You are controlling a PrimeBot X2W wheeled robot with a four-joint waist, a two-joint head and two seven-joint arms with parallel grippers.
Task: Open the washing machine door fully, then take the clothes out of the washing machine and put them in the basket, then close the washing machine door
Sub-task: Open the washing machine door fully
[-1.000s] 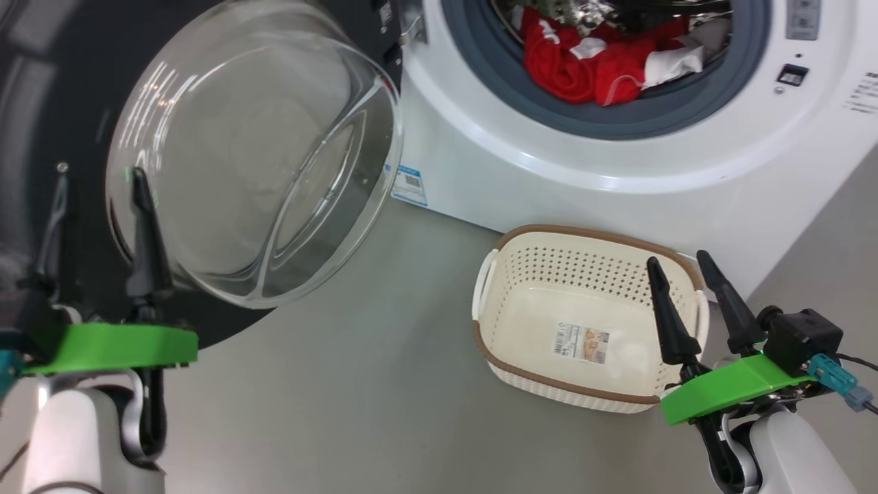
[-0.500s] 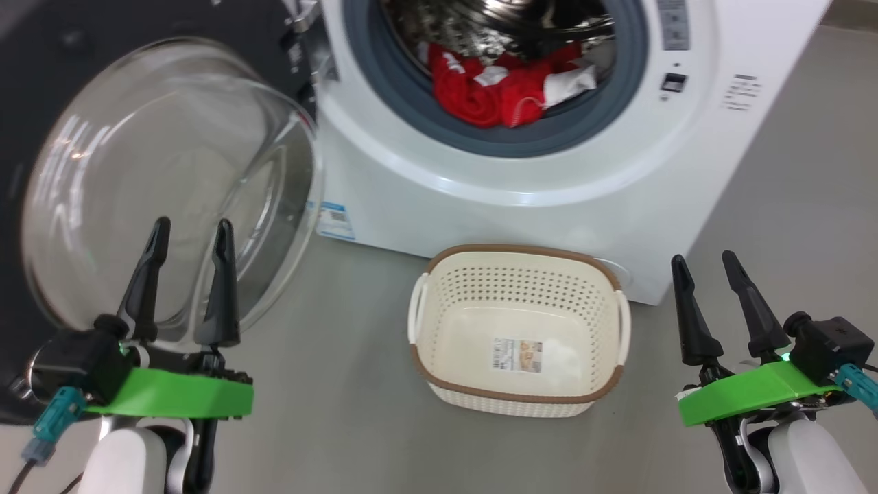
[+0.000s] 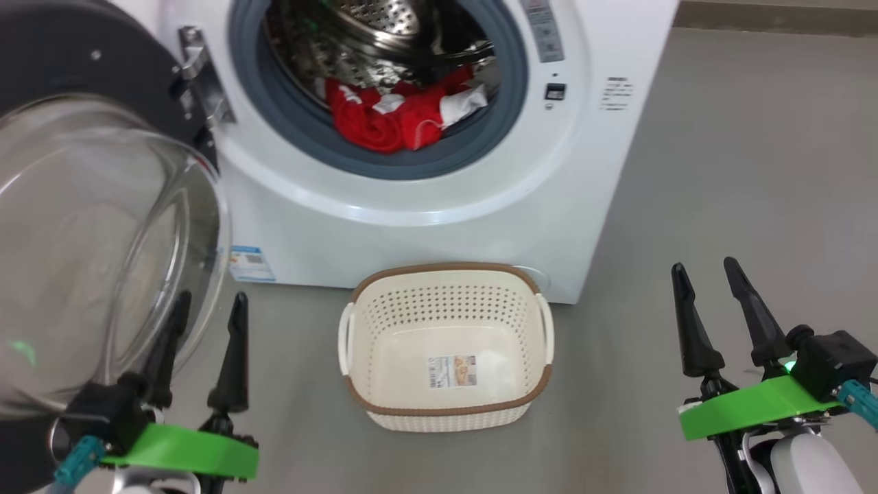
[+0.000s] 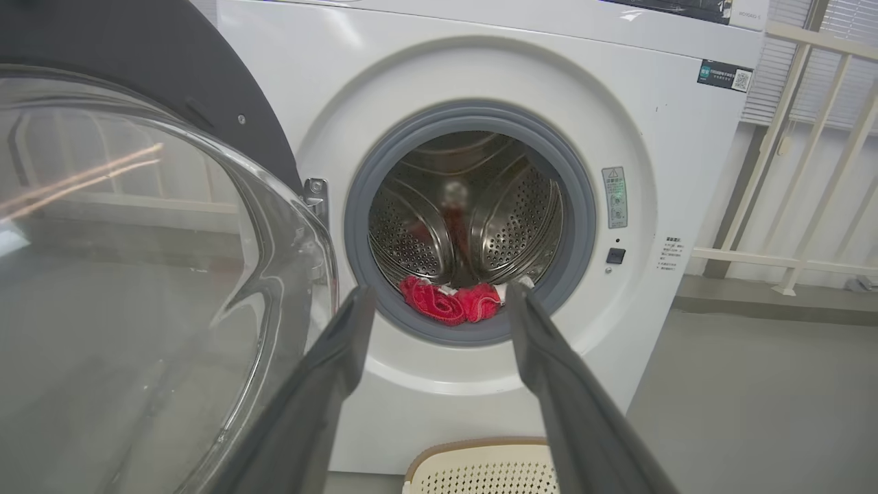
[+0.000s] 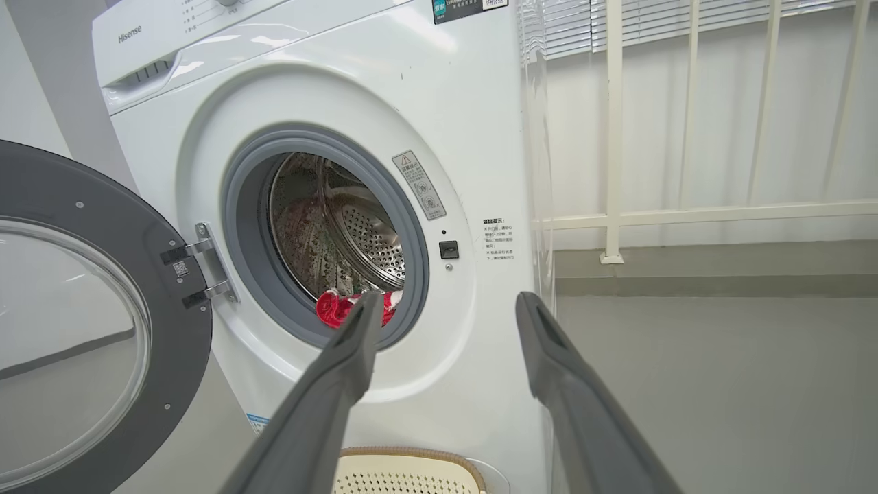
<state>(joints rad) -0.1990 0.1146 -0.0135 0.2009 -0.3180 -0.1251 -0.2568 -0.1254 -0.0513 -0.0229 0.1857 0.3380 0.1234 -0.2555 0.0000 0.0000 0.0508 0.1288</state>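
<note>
The clothes (image 3: 391,120) are seen inside the washing machine (image 3: 411,226). The basket (image 3: 442,269) sticker (image 3: 453,371) is shown from the head, a railing (image 5: 610,137) from the wrists. The left gripper (image 3: 212,296) and right gripper (image 3: 704,265) fingers are spread, empty.

Clear glossy glass is being shown in the door (image 3: 89,233). Glossy white panel is being presented by the washer (image 3: 411,233); perforated shiny steel by the drum (image 3: 384,27); matt grey rubber by the gasket (image 3: 439,161). Soft red cloth is being seen in the clothes (image 3: 370,127). Perforated cream plastic with a brown woven-look rim is being shown by the basket (image 3: 446,269).
</note>
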